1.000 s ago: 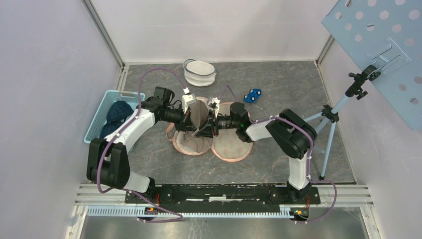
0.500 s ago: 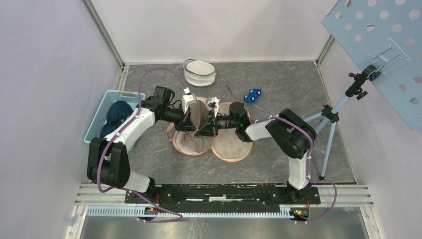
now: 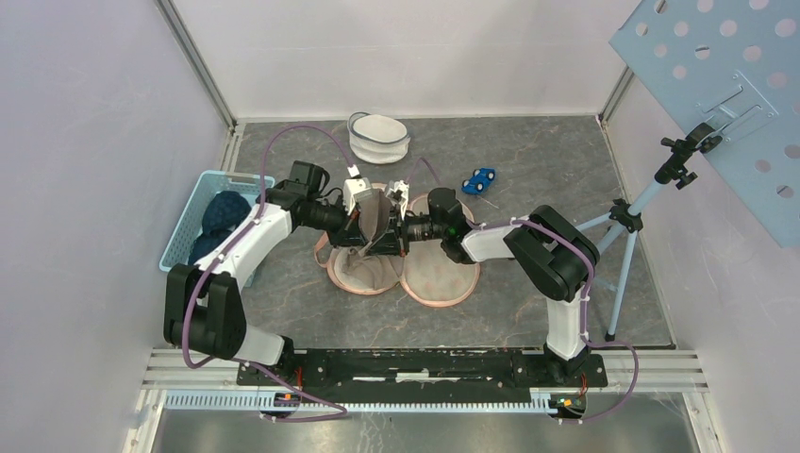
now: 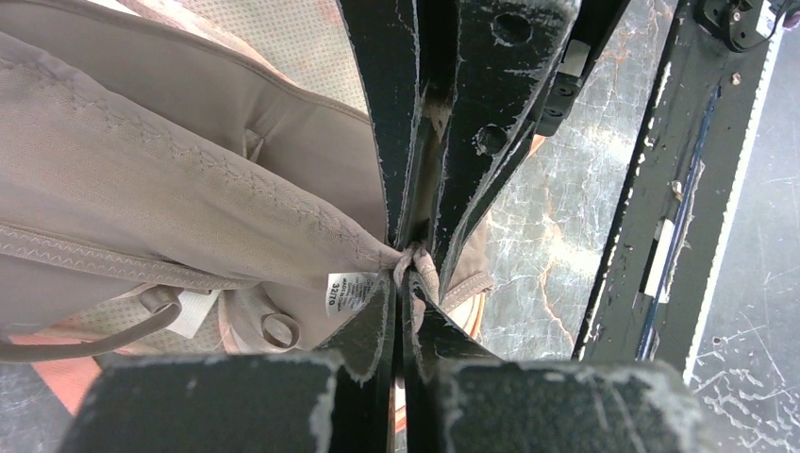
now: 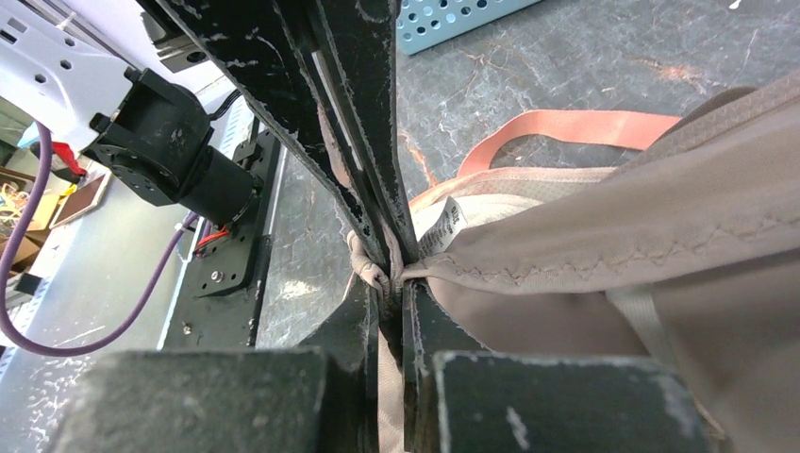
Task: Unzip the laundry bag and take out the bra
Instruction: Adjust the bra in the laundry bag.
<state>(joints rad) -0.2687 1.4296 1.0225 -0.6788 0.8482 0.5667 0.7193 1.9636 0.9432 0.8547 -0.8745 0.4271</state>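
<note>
Top external view has the laundry bag (image 3: 443, 283) lying unzipped, its two round halves spread flat, and the bra (image 3: 375, 215) lifted above it between the arms. The right gripper (image 3: 401, 231), partly open a second ago, has now pinched shut on the same bunched end of fabric that the left gripper (image 3: 363, 234) clamps, tip to tip. Both now hold the bra, so a handover or joint lift looks possible. Its lower part droops onto the bag and could drag it. Well apart stand a basket (image 3: 179, 241) holding dark cloth (image 3: 222, 212), a white mesh pouch (image 3: 379, 135), a toy car (image 3: 479, 179) and a tripod (image 3: 627, 255).
</note>
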